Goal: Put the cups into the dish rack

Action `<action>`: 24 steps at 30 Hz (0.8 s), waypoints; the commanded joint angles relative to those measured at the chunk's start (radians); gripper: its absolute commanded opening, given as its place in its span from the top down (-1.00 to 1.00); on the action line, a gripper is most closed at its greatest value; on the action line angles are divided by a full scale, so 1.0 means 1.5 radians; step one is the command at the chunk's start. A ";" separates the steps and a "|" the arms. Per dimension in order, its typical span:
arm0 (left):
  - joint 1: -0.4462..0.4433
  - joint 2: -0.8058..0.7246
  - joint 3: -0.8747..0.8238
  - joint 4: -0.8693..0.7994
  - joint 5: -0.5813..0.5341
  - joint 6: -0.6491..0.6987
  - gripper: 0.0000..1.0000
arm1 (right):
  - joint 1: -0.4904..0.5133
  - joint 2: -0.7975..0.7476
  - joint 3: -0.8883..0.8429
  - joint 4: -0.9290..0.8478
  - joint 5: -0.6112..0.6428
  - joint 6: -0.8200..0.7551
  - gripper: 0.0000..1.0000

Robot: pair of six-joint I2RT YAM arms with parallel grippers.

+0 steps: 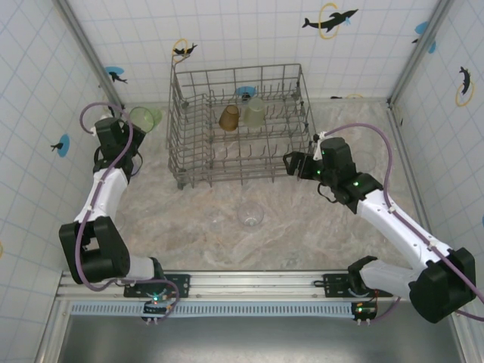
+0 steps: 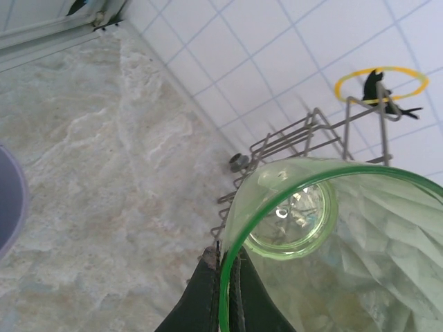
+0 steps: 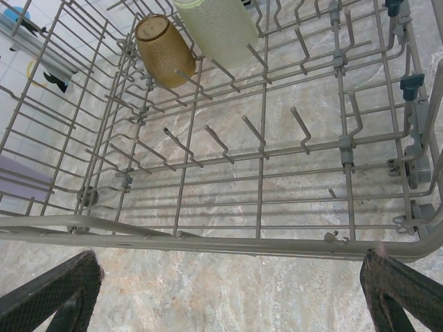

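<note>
I see glossy, translucent faceted plastic on the green cup (image 2: 360,263), dull grey metal wire on the dish rack (image 3: 208,242), and a matt marbled table (image 2: 83,173).

Marbled beige table (image 1: 174,227) bearing the wire dish rack (image 1: 242,172), a clear cup (image 1: 250,215) near its front

**Colours and patterns across my workspace**

Green cup (image 2: 346,277): translucent, faceted, brightest at the rim; my left jaws on it are black. Amber-brown cup (image 3: 165,50): finely dimpled. Pale yellow-green cup (image 3: 220,28): dotted texture. Clear cup (image 1: 251,215): colourless. Dish rack (image 1: 234,170): grey wire, blue-grey clips. Table (image 1: 318,242): beige, marbled with pale veins. Walls (image 1: 249,38): white tiles with black-and-blue dolphins in yellow rings. My left arm (image 1: 106,193) and right arm (image 1: 393,219): white and black, with purple cables (image 1: 378,130); my right jaws are black.
</note>
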 commanded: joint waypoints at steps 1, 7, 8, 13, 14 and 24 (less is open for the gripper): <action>0.003 -0.021 -0.005 0.078 0.026 -0.028 1.00 | 0.004 0.008 0.014 -0.001 0.002 0.009 -0.99; 0.004 -0.026 -0.017 0.136 0.051 -0.027 1.00 | 0.013 0.012 0.004 0.013 0.009 0.017 -0.99; 0.004 -0.028 -0.028 0.153 0.058 -0.030 1.00 | 0.014 0.013 0.001 0.019 0.008 0.019 -0.99; 0.004 -0.019 -0.039 0.229 0.134 -0.057 1.00 | 0.016 0.028 0.012 0.022 -0.005 0.027 -0.99; 0.004 -0.018 -0.039 0.238 0.146 -0.061 1.00 | 0.016 0.031 0.015 0.022 -0.005 0.030 -0.99; -0.002 0.012 -0.016 0.289 0.250 -0.107 1.00 | 0.015 0.050 0.013 0.054 -0.048 0.057 -0.99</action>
